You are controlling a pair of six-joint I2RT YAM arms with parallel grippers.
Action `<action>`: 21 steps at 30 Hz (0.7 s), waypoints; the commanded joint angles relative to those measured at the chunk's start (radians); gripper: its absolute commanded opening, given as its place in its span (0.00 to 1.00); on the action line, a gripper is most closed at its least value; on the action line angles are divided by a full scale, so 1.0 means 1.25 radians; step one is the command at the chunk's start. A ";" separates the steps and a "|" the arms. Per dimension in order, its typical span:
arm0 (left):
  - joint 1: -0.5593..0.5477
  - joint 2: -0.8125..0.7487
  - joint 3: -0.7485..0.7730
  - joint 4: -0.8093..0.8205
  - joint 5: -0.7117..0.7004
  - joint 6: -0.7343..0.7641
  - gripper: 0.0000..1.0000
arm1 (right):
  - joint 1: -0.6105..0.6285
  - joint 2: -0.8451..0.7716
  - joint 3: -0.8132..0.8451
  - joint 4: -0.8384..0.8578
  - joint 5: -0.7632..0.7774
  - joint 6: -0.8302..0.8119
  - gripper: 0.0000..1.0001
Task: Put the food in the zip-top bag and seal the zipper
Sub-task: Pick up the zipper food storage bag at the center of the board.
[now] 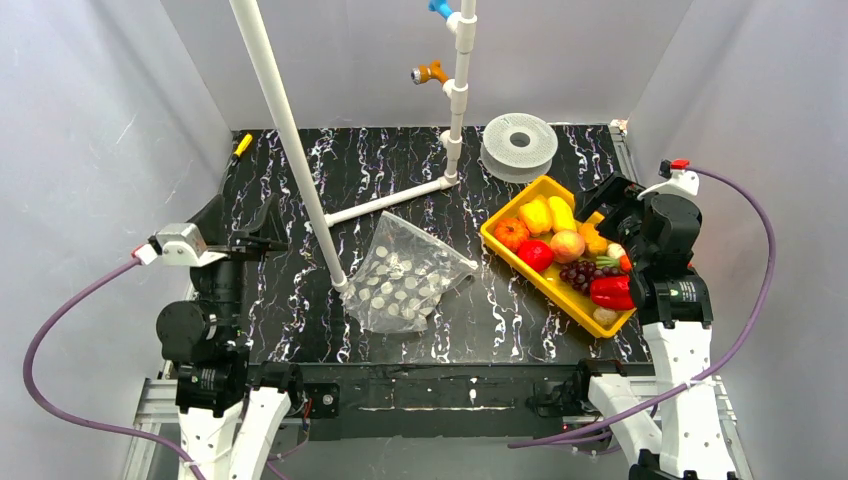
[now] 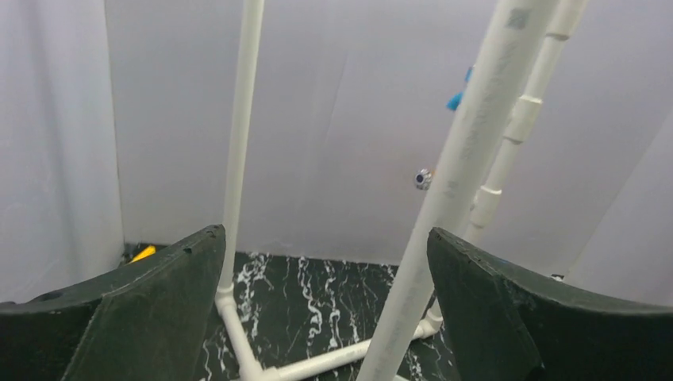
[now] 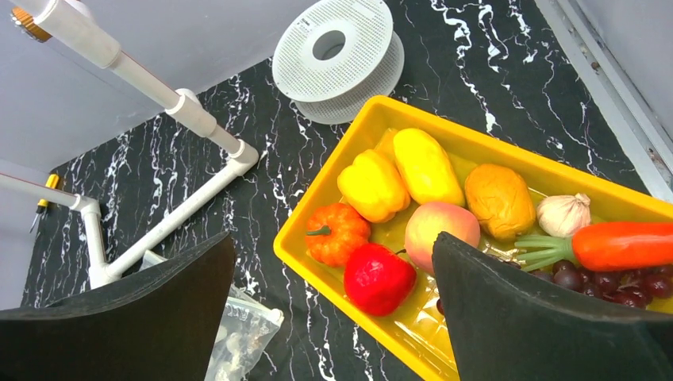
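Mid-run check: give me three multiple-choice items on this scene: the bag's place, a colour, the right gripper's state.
1. The zip-top bag lies:
A. in the tray
B. on the table, left of the tray
C. on the table, right of the tray
2. The tray holding the food is:
A. blue
B. white
C. yellow
3. The right gripper is:
A. open, empty
B. shut on the bag
C. shut on food
Key: B, the bag lies flat on the black table; C, the rim is yellow; A, the fingers stand apart with nothing between them.
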 commanded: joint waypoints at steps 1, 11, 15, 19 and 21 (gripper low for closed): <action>0.004 0.028 0.037 -0.093 -0.078 -0.048 0.98 | -0.003 -0.001 0.028 -0.007 0.018 0.016 1.00; -0.008 0.053 0.094 -0.293 -0.192 -0.212 0.98 | -0.003 0.010 0.020 -0.017 -0.021 0.022 1.00; -0.017 0.069 0.144 -0.508 -0.343 -0.439 0.98 | -0.004 0.016 0.006 -0.020 -0.037 0.069 1.00; -0.032 0.039 0.128 -0.565 -0.340 -0.421 0.98 | -0.005 0.017 -0.010 -0.038 -0.041 0.119 1.00; -0.041 0.048 0.124 -0.544 -0.244 -0.346 0.98 | -0.004 0.019 -0.013 -0.030 -0.088 0.102 1.00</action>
